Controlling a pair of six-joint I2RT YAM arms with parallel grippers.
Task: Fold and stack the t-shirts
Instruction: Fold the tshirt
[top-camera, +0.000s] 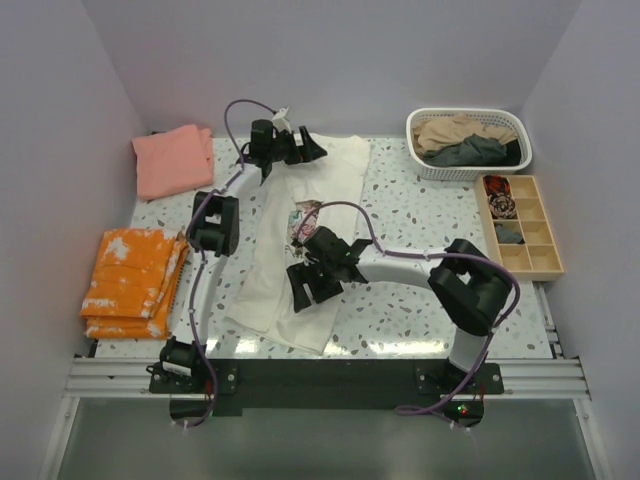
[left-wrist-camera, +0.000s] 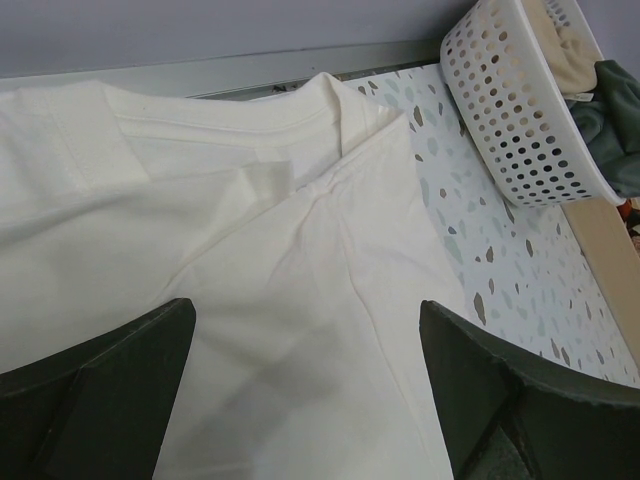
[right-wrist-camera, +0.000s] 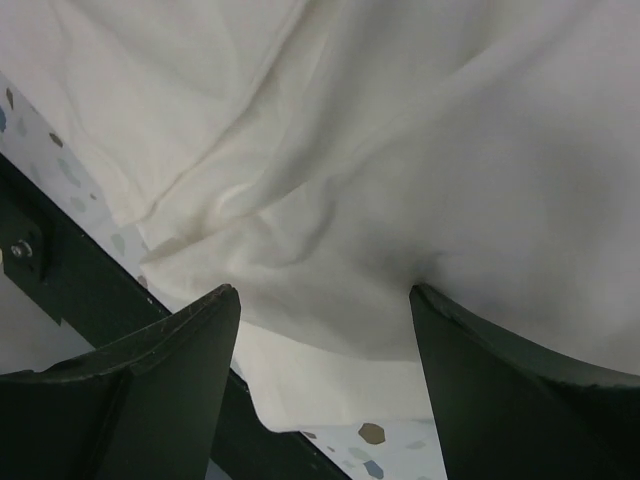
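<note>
Along the left edge of the bench (top-camera: 400, 310) lies an orange pile (top-camera: 132, 283) of folded cloth, and in the far left corner sits the salmon-pink t-shirt (top-camera: 173, 160), already folded. Next comes the left arm (top-camera: 213, 222), reaching to the far edge. Its jaws are spread wide and hang over the collar end of the cream t-shirt (top-camera: 265, 265), gripping nothing. That shirt runs down the middle of the bench from far edge to near edge, partly folded lengthwise, with a bit of its rose print (top-camera: 303, 222) turned up. Any lettering there is too small to read, and I can spot no brand or label anywhere. The right arm (top-camera: 470, 285) bends in over the near end, its jaws also spread and empty above rumpled cloth. The hem there lies right at the near edge, so a careless pull could drag it off. A pinch that catches only the top layer would probably let the fold slide apart and set the creases in. In the far right corner a white basket (top-camera: 465, 173) holds the tan t-shirt (top-camera: 450, 130) and the dark grey t-shirt (top-camera: 478, 152), both unfolded. A wooden tray (top-camera: 545, 262) sits along the right edge.
</note>
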